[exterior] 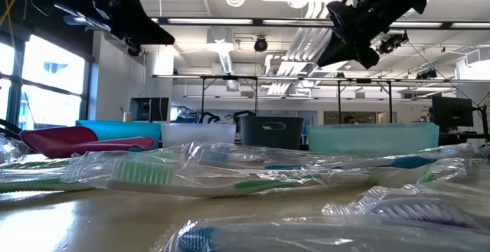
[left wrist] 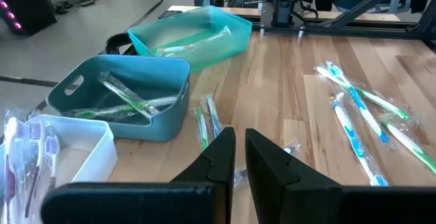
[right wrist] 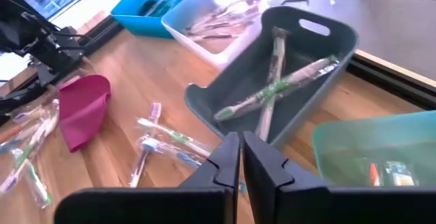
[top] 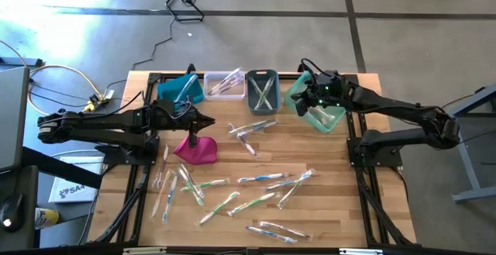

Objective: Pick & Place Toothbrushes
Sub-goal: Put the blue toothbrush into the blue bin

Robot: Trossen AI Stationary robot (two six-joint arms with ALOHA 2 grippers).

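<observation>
Several wrapped toothbrushes (top: 263, 179) lie scattered flat on the wooden table (top: 325, 208), and three more (top: 252, 127) lie near the middle. Others rest inside the grey bin (right wrist: 279, 88), the teal bin (left wrist: 184, 43) and the clear bin (top: 225, 83). My right gripper (right wrist: 240, 149) is shut and holds nothing. It hangs tilted downward in the air over the gap between the grey bin and the teal bin (top: 319, 117). My left gripper (left wrist: 238, 157) is shut and holds nothing. It hovers nearly level above the magenta pouch (top: 195, 148).
Four bins stand in a row along the far edge: blue (top: 180, 89), clear, grey (top: 262, 91) and teal. The magenta pouch lies left of centre. Toothbrushes cover much of the near half of the table, and bare wood shows at the right (top: 333, 154).
</observation>
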